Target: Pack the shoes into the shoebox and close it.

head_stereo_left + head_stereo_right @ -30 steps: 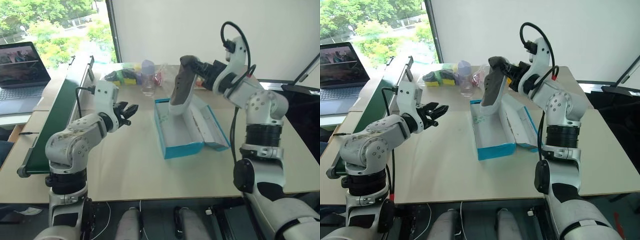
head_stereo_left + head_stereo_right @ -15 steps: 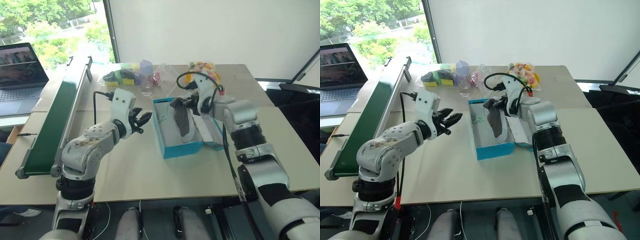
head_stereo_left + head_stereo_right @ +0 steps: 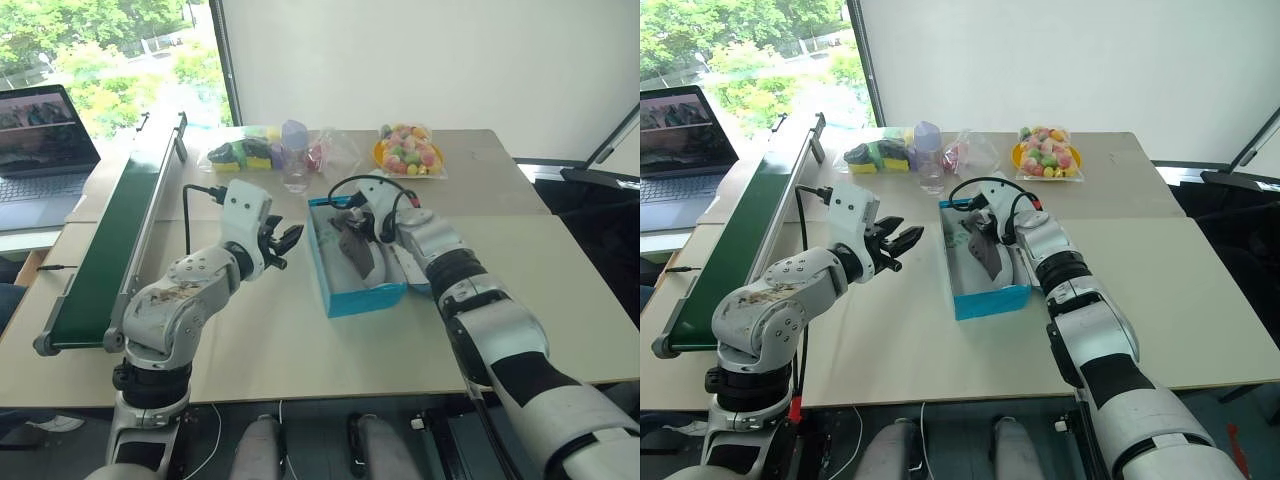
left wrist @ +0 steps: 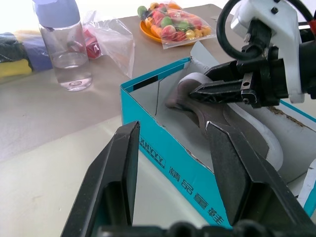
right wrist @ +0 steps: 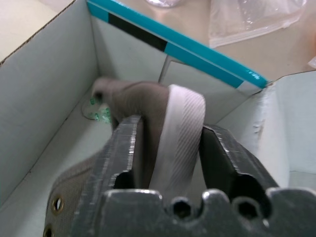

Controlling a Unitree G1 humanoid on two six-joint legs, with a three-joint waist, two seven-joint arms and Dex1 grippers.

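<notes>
The surface (image 3: 300,340) is a pale table, and on it, near the middle, stands the shoebox (image 3: 362,298), turquoise outside and white inside, with its lid (image 3: 420,262) lying open to the right. To the left runs a long green conveyor (image 3: 110,240), with a laptop (image 3: 45,140) further left; at the far edge lie a clear bottle (image 3: 296,155) and bags of colourful items (image 3: 407,150). The right end effector (image 5: 168,148) reaches into the box, and its two fingers stand on either side of the heel of one shoe (image 3: 352,248), which lies on the box floor; whether they press it or are already loose I cannot tell. The left end effector (image 3: 280,243) hovers just beside the left wall of the box, its fingers moderately apart and holding nothing. I judge that the risk is a fingertip catching the heel when the right arm lifts, pulling the shoe up again, or the arm pushing the light box sideways. The right wrist view shows the ribbed pale sole (image 5: 180,128) between the fingers, which the head views cannot resolve; the left wrist view shows the lettering on the box wall (image 4: 177,168).
</notes>
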